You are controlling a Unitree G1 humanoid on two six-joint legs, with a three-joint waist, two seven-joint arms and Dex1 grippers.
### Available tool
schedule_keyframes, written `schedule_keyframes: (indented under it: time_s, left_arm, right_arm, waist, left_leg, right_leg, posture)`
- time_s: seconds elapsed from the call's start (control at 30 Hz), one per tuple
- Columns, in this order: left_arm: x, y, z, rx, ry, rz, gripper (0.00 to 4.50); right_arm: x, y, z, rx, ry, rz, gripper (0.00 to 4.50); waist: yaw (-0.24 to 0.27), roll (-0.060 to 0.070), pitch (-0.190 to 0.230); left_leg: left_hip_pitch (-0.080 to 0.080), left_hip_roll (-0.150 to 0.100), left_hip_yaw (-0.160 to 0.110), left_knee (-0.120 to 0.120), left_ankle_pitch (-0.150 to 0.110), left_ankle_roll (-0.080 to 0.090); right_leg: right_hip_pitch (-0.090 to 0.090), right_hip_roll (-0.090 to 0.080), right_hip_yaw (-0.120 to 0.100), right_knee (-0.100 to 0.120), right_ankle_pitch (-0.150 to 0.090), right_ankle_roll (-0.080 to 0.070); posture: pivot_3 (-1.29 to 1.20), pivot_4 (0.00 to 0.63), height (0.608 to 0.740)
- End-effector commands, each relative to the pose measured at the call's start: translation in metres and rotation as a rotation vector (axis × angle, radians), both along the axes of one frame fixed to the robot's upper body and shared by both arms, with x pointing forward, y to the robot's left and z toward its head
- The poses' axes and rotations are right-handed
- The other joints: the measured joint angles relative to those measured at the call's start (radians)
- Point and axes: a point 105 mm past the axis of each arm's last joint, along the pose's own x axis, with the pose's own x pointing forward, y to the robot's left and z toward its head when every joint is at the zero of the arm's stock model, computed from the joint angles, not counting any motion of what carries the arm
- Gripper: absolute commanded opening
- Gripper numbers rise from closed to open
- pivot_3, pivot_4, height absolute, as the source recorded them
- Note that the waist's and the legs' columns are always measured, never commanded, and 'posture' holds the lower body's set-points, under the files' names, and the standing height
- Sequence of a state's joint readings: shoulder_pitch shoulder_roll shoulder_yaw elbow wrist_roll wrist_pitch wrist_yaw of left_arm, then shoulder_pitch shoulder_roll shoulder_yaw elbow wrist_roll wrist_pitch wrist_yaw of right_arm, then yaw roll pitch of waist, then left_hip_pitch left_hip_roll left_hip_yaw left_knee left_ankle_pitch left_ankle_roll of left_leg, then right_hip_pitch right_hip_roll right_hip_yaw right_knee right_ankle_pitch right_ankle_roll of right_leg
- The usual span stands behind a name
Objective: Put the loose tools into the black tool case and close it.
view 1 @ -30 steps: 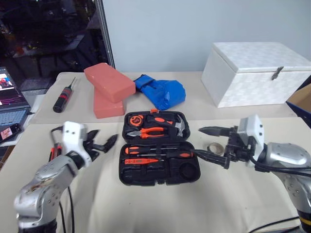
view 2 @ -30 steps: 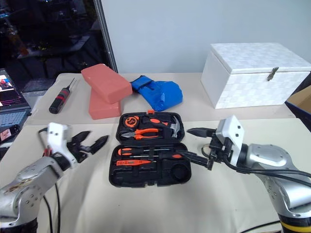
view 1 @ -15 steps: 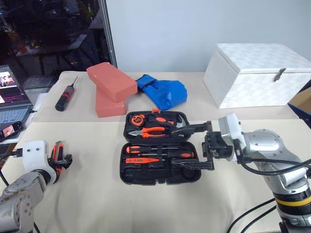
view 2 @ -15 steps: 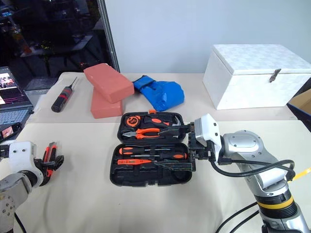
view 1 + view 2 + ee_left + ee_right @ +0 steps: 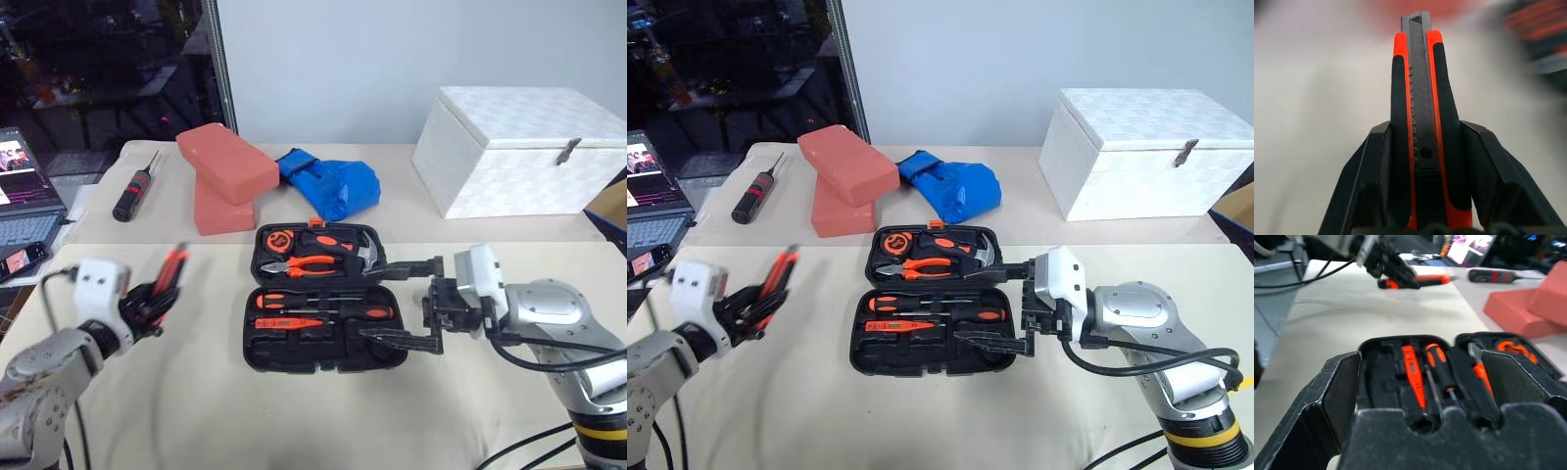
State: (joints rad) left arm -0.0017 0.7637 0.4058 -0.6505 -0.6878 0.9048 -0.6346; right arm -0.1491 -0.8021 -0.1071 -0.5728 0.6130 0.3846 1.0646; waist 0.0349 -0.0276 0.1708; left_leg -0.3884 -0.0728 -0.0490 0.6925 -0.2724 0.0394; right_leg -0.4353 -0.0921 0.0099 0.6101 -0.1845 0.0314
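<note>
Open case [image 5: 323, 299] mid-bench [image 5: 294, 421] with most tools in, right jaws [image 5: 409, 302] spread wide by its right edge, left jaws [image 5: 157, 294] now pinching knife [image 5: 168, 274], lifted off bench, ready to go in next.

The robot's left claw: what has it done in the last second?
The left gripper went down to the table, closed on the orange utility knife and lifted it. The right gripper moved in beside the black tool case, fingers open. Bricks and white box stayed put.
</note>
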Motion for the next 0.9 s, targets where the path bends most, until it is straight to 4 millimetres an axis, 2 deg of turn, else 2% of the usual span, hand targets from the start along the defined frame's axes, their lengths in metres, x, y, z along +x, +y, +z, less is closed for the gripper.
schedule_keyframes:
  time_s: [0.03, 0.1, 0.13, 0.23, 0.37, 0.43, 0.67, 0.9]
  left_arm:
    - [-0.032, -0.063, -0.008, 0.129, 0.068, -0.564, 1.64]
    - [-0.025, -0.068, -0.011, 0.158, 0.07, -0.622, 1.64]
    - [-0.023, -0.074, -0.016, 0.203, 0.067, -0.689, 1.64]
    - [-0.012, -0.088, -0.035, 0.31, 0.094, -0.8, 1.64]
    - [-0.002, -0.09, -0.05, 0.399, 0.107, -0.847, 1.64]
    - [-0.004, -0.09, -0.054, 0.418, 0.123, -0.886, 1.64]
    - [-0.006, -0.099, -0.066, 0.403, 0.171, -0.905, 1.64]
    - [0.004, -0.111, -0.073, 0.416, 0.215, -0.812, 1.64]
  right_arm:
    - [-0.019, -0.021, 0.005, -0.046, -0.016, -0.074, 4.5]
    - [-0.026, -0.025, 0.003, -0.07, -0.008, -0.089, 4.5]
    - [-0.03, -0.029, 0.003, -0.086, -0.002, -0.105, 4.5]
    - [-0.039, -0.041, 0.004, -0.125, 0.014, -0.157, 4.5]
    - [-0.045, -0.043, 0.007, -0.14, 0.02, -0.184, 4.5]
    - [-0.047, -0.043, 0.009, -0.141, 0.022, -0.192, 4.5]
    - [-0.045, -0.043, 0.004, -0.149, 0.041, -0.209, 4.5]
    - [-0.043, -0.044, 0.003, -0.149, 0.049, -0.205, 4.5]
  waist:
    - [0.003, 0.002, -0.001]
    - [0.0, 0.008, -0.002]
    - [-0.009, 0.008, -0.001]
    - [-0.017, 0.008, -0.001]
    - [-0.026, 0.007, 0.0]
    - [-0.028, 0.006, 0.0]
    - [-0.02, 0.007, 0.0]
    - [-0.015, 0.006, 0.0]
  left_leg:
    - [0.0, 0.0, 0.002, 0.0, -0.001, 0.001]
    - [0.0, -0.001, 0.004, -0.002, -0.001, 0.002]
    - [-0.001, -0.001, 0.004, -0.002, 0.003, 0.009]
    - [0.0, 0.002, 0.005, -0.003, 0.005, 0.008]
    - [0.003, 0.003, 0.006, -0.002, 0.006, 0.009]
    - [0.005, 0.003, 0.006, -0.002, 0.006, 0.01]
    - [0.004, 0.003, 0.005, -0.001, 0.005, 0.012]
    - [0.005, 0.002, 0.003, 0.001, 0.005, 0.012]
  right_leg:
    - [0.001, 0.0, 0.002, 0.001, 0.0, 0.0]
    - [-0.001, 0.002, 0.004, 0.001, 0.0, 0.0]
    - [-0.001, 0.002, 0.004, 0.001, 0.0, 0.0]
    - [-0.001, 0.002, 0.004, 0.001, 0.0, -0.002]
    - [0.005, 0.006, 0.004, 0.0, -0.004, 0.004]
    - [0.006, 0.002, 0.005, 0.0, -0.005, 0.006]
    - [0.007, 0.0, 0.004, 0.0, -0.007, 0.009]
    - [0.011, 0.0, 0.003, 0.0, -0.008, 0.011]
  posture:
    - [0.0, 0.15, 0.74]
    - [0.0, 0.15, 0.74]
    - [0.0, 0.15, 0.74]
    - [0.0, 0.15, 0.74]
    - [0.0, 0.15, 0.74]
    - [0.0, 0.15, 0.74]
    - [0.0, 0.15, 0.74]
    - [0.0, 0.15, 0.74]
